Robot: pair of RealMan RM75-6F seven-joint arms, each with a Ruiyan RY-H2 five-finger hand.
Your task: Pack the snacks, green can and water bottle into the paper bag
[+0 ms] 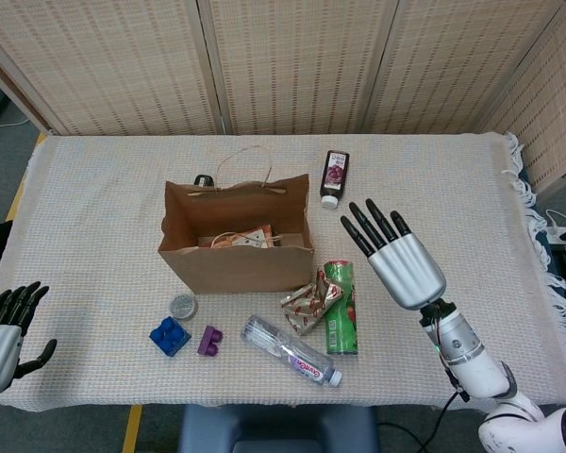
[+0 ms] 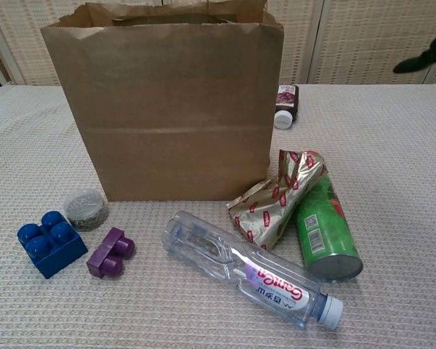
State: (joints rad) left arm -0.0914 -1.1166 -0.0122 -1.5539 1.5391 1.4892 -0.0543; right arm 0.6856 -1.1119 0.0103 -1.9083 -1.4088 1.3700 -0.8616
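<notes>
Right robot hand [image 1: 404,261]: I held it empty, fingers spread, right of the paper bag [image 1: 234,255].
Left robot hand [image 1: 2,332]: empty, fingers apart, counter's [image 1: 104,189] near-left edge.
Green can [image 1: 341,307], water bottle [image 1: 291,349], snack packet [image 1: 307,300]: lay near the bag.

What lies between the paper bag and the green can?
A gold and red snack packet lies between the paper bag and the green can, leaning against the can; the chest view shows it best.
</notes>
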